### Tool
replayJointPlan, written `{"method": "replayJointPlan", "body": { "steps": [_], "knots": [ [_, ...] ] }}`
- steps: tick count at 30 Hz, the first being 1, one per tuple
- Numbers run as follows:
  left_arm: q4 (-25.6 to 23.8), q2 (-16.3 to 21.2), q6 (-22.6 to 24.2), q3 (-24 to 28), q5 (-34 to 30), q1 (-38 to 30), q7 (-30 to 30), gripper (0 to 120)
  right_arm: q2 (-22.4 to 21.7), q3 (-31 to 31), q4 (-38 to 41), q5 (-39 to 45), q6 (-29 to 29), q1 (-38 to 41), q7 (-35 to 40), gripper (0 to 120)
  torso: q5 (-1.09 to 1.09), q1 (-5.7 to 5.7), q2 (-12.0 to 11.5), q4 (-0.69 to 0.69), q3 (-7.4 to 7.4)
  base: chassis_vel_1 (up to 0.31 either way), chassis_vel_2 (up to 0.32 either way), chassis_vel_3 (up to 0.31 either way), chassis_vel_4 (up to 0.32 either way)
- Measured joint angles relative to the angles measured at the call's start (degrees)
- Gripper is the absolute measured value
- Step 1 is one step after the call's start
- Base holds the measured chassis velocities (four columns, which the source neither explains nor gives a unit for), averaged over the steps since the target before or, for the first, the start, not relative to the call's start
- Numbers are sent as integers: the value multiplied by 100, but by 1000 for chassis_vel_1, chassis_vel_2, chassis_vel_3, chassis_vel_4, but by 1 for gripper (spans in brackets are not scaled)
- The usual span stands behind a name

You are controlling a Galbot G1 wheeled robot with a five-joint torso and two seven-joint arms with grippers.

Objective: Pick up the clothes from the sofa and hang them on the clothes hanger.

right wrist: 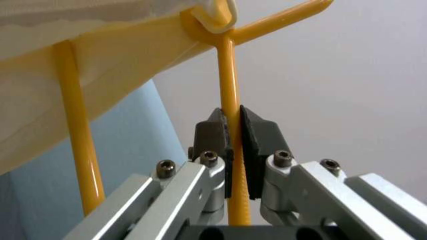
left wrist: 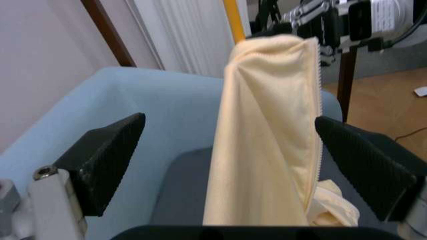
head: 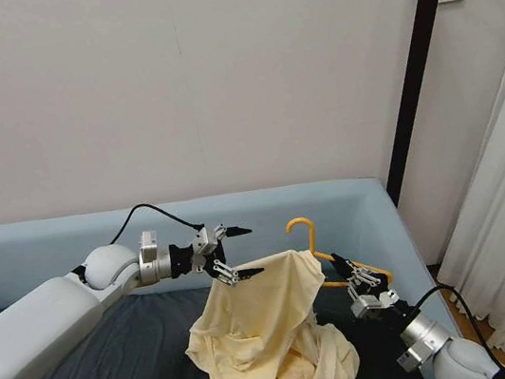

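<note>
Over the sofa [head: 40,244] seat, the cream garment [head: 267,327] hangs from the orange hanger [head: 304,235], with one shoulder draped over a hanger arm and the lower folds heaped on the dark cushion. Right claw [head: 355,275] is clamped tight on the hanger's thin bar. Left claw [head: 252,250] is spread wide, a finger on either side of the draped shoulder edge, gripping nothing. Judgement: the cloth is light and limp and likely to slide off the smooth bar if tugged. Best hold: pinch the stitched shoulder edge, not the loose mid-fabric. The hanger is stiff but may swivel in the pinch.
</note>
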Motion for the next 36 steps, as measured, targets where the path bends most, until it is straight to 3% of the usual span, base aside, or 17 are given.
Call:
{"method": "replayJointPlan", "body": {
  "steps": [5,12,25,27,28,30,36],
  "knots": [
    [252,-293,54,340,13,-155,12,100,1,19,15,-87,80,-32,-3,4,0,0,0,-2,0,0,0,0,0],
    [460,-382,83,450,-20,-249,70,96,5,4,-13,-162,154,-46,29,4,0,0,0,1,-1,0,0,0,0],
    [608,-441,93,483,-61,-178,515,48,34,-17,-99,-259,224,-20,70,4,-1,0,0,0,-1,0,0,0,0],
    [609,-441,92,483,-61,-175,519,48,35,-17,-100,-260,225,-20,70,4,0,0,0,0,-1,0,0,0,0],
    [614,-444,75,483,-61,-152,557,37,39,-18,-102,-266,229,-27,74,4,-1,0,0,0,-1,0,0,0,0],
    [616,-447,61,481,-61,-132,587,29,37,-19,-101,-266,232,-28,75,4,0,0,0,0,-1,0,0,0,0],
    [587,-429,26,474,-68,-106,584,12,31,-20,-87,-274,248,-28,75,4,-1,0,0,0,-1,0,0,0,0]
  ]
}}
